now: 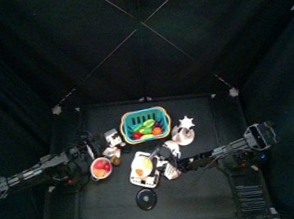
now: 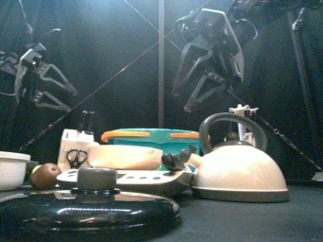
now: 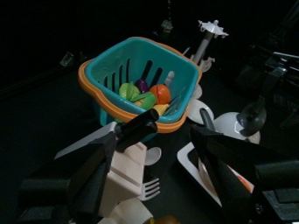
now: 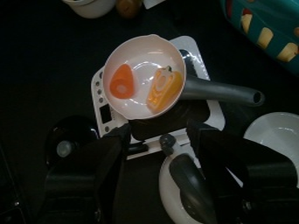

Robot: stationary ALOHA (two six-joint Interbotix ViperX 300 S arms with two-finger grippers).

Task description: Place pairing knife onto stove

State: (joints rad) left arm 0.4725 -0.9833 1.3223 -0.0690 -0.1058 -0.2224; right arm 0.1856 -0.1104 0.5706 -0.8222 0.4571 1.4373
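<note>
"Where's the paring knife?"

"I can't pick it out for sure. My guess is the white holder near the tabletop's left edge, beside the teal basket. The left gripper hangs over it, jaws apart and empty."

"And the right gripper?"

"Up high, jaws apart too, above the kettle."

"The stove?"

"Mid-tabletop, with the frying pan on it. I'd drop straight down, pinch the handle, lift clear, and set it on bare stove beside the pan."
</note>
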